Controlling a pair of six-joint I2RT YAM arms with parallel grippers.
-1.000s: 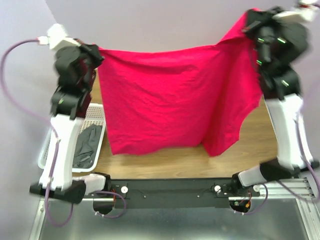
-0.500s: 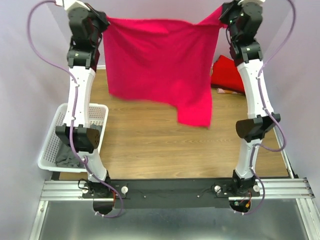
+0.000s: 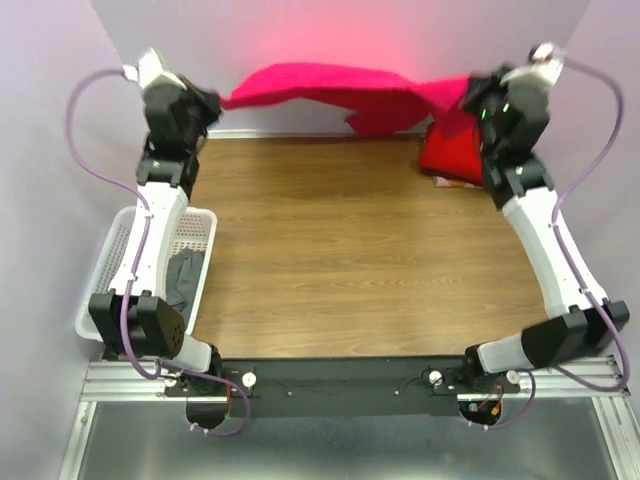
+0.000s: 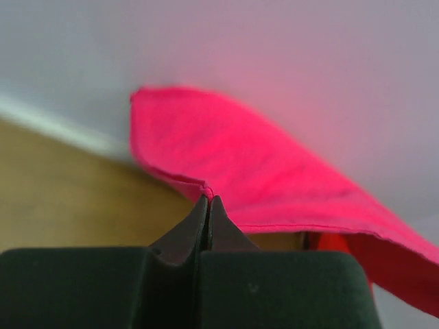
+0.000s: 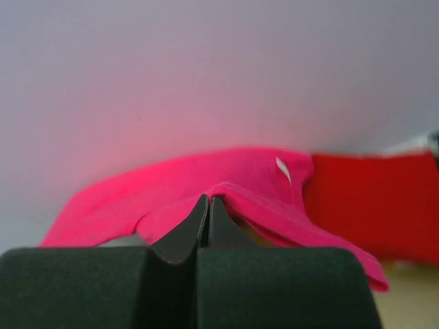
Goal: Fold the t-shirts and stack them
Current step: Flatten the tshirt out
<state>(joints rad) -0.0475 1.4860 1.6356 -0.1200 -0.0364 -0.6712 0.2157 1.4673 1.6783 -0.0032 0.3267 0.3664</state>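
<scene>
Here, my left hand (image 4: pixel 208 200) and right hand (image 5: pixel 208 199) are each pinched shut on an edge of the bright pink t-shirt (image 3: pixel 330 85), hung aloft over the far side of the desk (image 3: pixel 350 230): soft, light cloth that sags, likely best held by its corners.

The brown wooden table (image 3: pixel 340 250) has a pile of folded red shirts (image 3: pixel 452 157) lying in its far right corner. A white basket (image 3: pixel 107 268) sits by its left edge, with dark cloth (image 3: pixel 183 280) inside
</scene>
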